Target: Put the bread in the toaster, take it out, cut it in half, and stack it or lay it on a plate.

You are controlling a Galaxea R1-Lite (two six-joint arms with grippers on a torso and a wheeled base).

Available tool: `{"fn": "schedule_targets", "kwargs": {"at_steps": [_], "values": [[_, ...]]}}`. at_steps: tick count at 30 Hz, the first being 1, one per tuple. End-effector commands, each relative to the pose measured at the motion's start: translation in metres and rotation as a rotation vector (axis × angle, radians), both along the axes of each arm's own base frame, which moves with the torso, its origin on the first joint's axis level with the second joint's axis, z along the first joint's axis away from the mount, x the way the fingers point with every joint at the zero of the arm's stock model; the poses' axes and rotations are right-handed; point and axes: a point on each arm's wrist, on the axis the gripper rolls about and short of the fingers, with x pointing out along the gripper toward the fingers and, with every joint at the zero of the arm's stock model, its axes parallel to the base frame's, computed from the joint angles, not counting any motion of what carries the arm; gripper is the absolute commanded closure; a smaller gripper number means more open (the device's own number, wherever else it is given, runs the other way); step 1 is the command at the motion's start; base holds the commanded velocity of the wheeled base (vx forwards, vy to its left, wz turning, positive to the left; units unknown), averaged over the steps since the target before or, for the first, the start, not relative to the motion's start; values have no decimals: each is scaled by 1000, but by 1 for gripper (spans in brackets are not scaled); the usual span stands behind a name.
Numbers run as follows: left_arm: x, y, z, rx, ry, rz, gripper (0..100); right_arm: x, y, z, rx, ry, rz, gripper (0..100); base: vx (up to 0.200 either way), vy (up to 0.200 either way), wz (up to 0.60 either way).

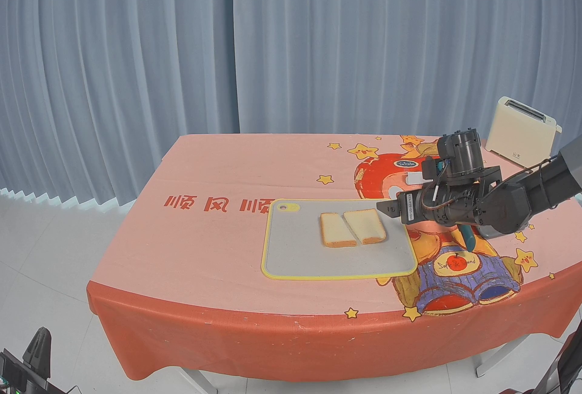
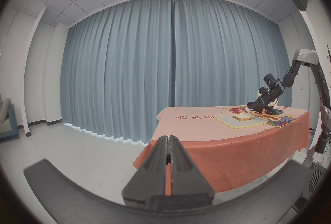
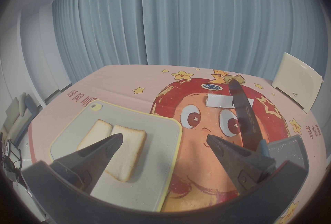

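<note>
Two bread halves (image 1: 353, 228) lengthwise front-to-back

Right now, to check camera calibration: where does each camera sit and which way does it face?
Head view: high, looking down at the table; right gripper at the robot's right.
Left wrist view: low beside the table, facing it across the floor; shut left gripper in front.
Right wrist view: just above the table, facing the bread past the open right gripper.
Shared: all three show the bread on the cutting board.
</note>
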Motion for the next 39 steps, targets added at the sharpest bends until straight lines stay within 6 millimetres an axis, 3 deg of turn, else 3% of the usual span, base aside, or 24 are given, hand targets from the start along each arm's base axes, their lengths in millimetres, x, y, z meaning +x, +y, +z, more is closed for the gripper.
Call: {"fn": "schedule_targets", "kwargs": {"at_steps": [1,38,39], "values": [[1,0,-5,0,19,1,100,6,2,-13,-14,27,-1,0,0,0,0],[1,0,-5,0,19,1,100,15,14,-35,-108,45,-25,0,0,0,0],[1,0,-5,0,19,1,100,15,14,-35,-108,43,-22,100,0,0,0]]}}
